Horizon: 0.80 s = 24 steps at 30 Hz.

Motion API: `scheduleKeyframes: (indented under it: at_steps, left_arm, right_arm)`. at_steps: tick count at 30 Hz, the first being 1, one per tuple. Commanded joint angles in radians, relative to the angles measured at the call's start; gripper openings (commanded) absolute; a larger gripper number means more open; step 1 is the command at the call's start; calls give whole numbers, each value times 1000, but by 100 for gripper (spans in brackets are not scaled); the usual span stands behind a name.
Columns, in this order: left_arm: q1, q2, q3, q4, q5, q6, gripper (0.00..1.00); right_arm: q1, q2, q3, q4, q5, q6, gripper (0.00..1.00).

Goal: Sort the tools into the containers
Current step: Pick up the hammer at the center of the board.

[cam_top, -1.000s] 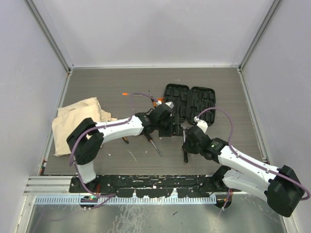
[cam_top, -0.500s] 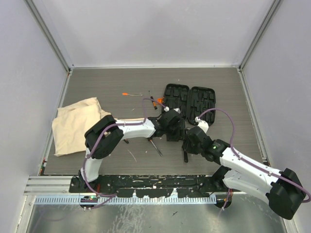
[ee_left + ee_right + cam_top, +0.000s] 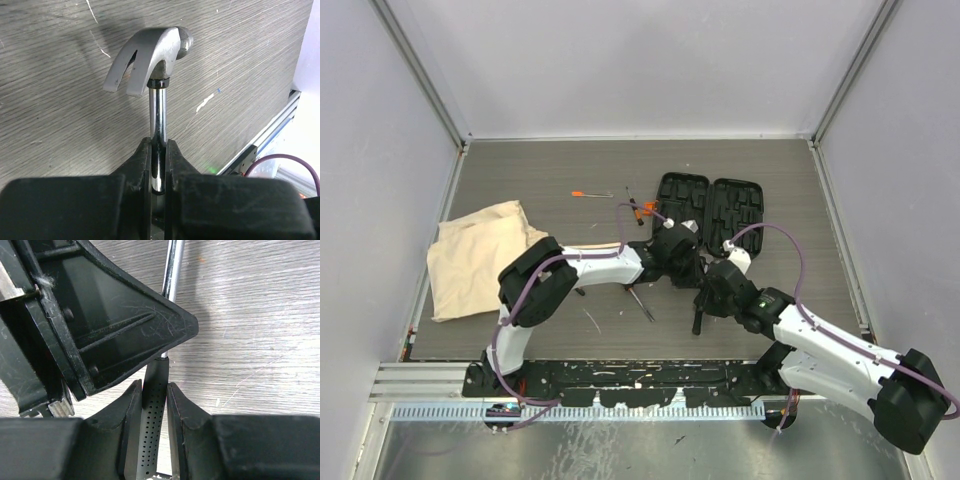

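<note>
Black-handled, steel-headed claw hammer (image 3: 150, 60) is front-centre on the grey wood-grain table (image 3: 50, 75), just in front of the black hard-plastic tool case (image 3: 710, 205), which lies open w/ its moulded slots facing up. Both arms are on it. The left gripper (image 3: 158, 150) is pinched tight on the chrome shaft just below the head, and the right gripper (image 3: 155, 390) is clamped round the black perforated handle.

Two grips prob. b/c it's head-heavy: held at one end only it would swing, whereas both ends fix its angle for a slot. Can't tell if the head is clear of the table. Reads as a handover or joint carry. Next, either one side lets go or both move together twd the case.

Beige cloth bag (image 3: 480, 250) lies well apart at left. A thin orange-tipped driver (image 3: 590, 194) and a thin-shafted screwdriver (image 3: 642, 302) lie loose, unsorted.
</note>
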Motion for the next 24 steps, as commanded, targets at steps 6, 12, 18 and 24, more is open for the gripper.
scheduleKeyframes:
  at_steps: [6, 12, 18, 24]
  left_arm:
    - [-2, -122, 2, 28, 14, 63, 0]
    - [35, -223, 1, -63, -32, 166, 0]
    - [155, -226, 77, -137, 20, 255, 0]
    - [264, -225, 187, -240, 46, 326, 0]
  right_arm:
    - [2, -65, 131, -70, 68, -44, 19]
    - [1, -193, 249, -238, 239, -61, 49]
    - [-4, -115, 355, -307, 380, -70, 52]
    - [-213, 96, 441, -162, 257, -248, 50]
